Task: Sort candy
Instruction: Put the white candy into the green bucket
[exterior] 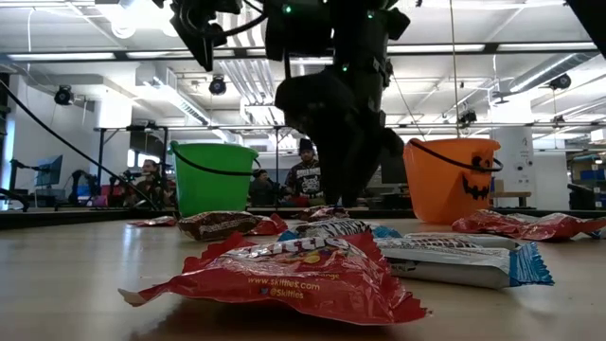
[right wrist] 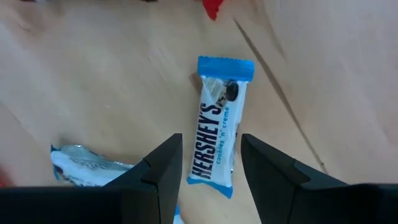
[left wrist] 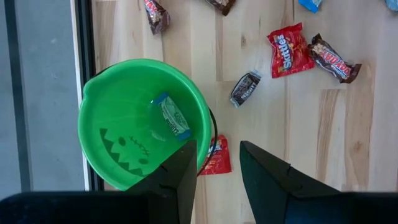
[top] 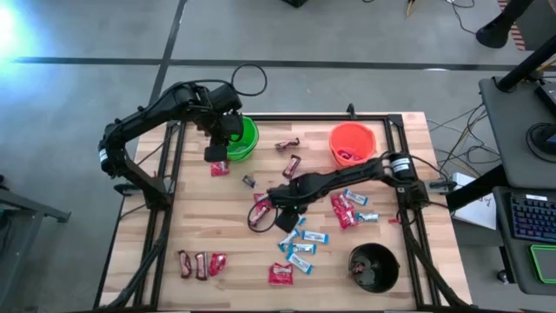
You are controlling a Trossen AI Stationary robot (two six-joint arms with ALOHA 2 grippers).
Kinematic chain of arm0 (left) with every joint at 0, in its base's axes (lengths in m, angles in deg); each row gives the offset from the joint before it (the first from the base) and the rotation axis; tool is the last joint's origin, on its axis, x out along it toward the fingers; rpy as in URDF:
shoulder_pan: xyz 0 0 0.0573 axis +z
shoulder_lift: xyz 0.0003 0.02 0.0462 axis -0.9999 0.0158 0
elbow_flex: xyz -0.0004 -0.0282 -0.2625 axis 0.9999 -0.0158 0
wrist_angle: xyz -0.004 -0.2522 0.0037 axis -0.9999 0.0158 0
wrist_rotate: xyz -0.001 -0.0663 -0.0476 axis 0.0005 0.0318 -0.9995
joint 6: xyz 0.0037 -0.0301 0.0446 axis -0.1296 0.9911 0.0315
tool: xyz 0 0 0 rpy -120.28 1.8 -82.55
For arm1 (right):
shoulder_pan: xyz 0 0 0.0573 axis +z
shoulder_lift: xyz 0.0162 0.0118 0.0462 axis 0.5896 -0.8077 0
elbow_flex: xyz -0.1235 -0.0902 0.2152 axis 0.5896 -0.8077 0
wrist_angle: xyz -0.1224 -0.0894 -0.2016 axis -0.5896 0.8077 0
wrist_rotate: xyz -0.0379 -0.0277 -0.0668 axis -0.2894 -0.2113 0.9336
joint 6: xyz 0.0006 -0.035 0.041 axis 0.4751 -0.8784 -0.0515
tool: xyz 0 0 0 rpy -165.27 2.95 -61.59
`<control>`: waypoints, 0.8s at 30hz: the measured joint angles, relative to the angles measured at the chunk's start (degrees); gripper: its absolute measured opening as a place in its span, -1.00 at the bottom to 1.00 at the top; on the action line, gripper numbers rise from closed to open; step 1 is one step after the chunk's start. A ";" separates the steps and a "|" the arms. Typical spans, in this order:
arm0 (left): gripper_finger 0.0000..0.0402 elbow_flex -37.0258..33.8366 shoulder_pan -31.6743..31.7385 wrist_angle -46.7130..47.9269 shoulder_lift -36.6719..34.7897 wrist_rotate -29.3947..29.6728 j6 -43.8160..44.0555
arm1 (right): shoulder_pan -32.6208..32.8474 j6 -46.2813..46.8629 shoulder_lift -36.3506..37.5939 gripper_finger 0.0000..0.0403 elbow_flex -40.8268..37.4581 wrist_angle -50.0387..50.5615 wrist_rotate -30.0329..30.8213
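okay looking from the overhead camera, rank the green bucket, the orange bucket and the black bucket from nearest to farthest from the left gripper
1. Green bucket: directly beside the left gripper, at the table's back left.
2. Orange bucket: across the table, back right.
3. Black bucket: front right corner, farthest off.

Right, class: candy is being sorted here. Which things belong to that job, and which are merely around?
Job: candy; Hershey's bar between open right gripper fingers; green bucket, orange bucket, black bucket; left gripper, open.
Around: keyboard; cables.
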 joint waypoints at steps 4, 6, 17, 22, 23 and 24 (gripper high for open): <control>-0.48 0.00 0.00 0.00 0.00 0.00 -0.04 | 0.14 0.74 -0.50 -0.23 0.00 -0.09 0.00; -0.48 0.00 0.00 0.00 -0.01 0.00 -0.04 | 0.22 0.84 -0.59 -0.23 0.00 -0.24 0.00; -0.48 0.00 0.00 0.00 -0.01 0.00 -0.04 | 0.22 1.43 -0.59 -0.23 -0.50 -0.95 0.02; -0.48 0.00 0.00 -0.01 -0.02 -0.01 -0.04 | 0.24 2.78 -0.59 -0.23 -2.32 -1.34 0.00; -0.48 0.00 0.00 -0.02 -0.02 0.00 -0.04 | 0.34 2.82 -0.59 -0.23 -2.78 -1.35 0.04; -0.48 0.00 0.00 -0.02 -0.02 0.00 -0.04 | 0.38 2.90 -0.59 -0.23 -3.14 -1.28 0.02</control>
